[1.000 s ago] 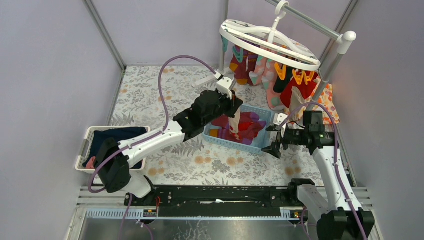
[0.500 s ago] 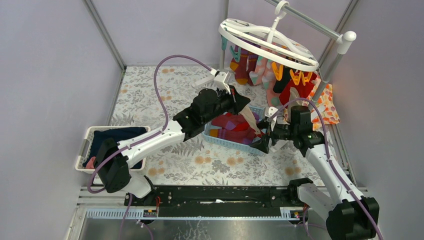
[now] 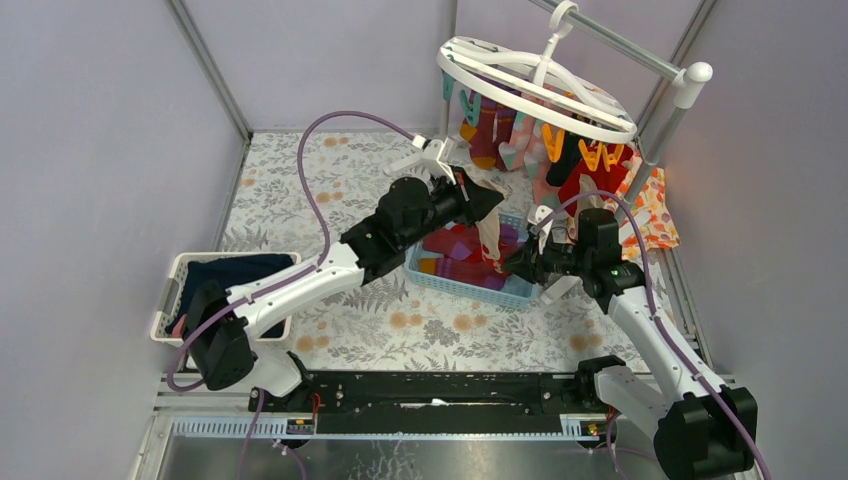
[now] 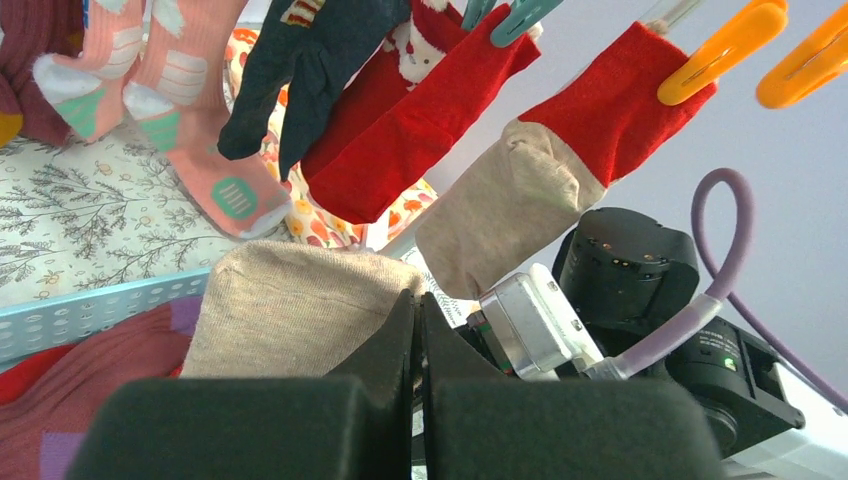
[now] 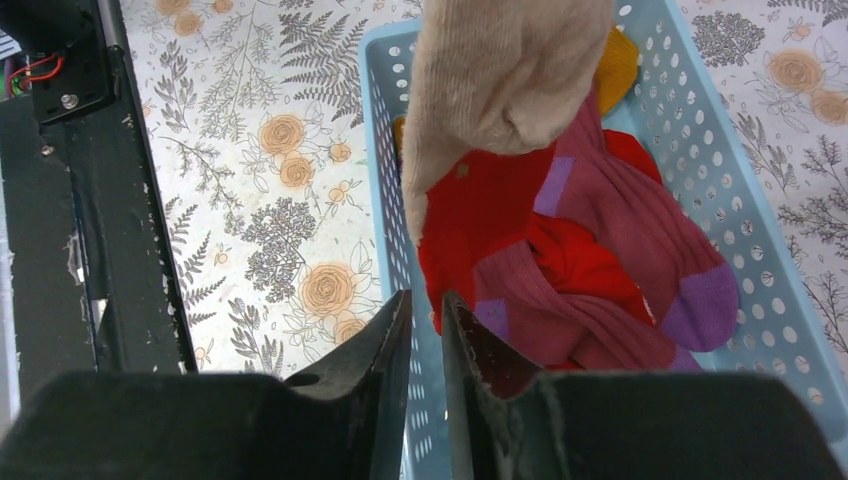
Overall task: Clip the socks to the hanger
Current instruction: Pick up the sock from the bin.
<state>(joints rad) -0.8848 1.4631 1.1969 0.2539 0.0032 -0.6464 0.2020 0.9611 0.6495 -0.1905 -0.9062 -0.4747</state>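
The beige sock (image 4: 290, 300) is pinched in the pressed-together jaws of the left gripper (image 4: 418, 300), above the blue basket (image 5: 700, 160) and below the hanger (image 3: 520, 92). The right gripper (image 5: 425, 300) has been brought under it, its jaws narrowed to an empty slit. A second grip is probably being prepared.

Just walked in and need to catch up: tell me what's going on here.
Two arms are filling the hanger, where several socks already hang. The left end effector is shut on a beige sock, held up over the blue basket of remaining socks. The right end effector sits near that sock's lower end, fingers narrowly apart, gripping nothing.
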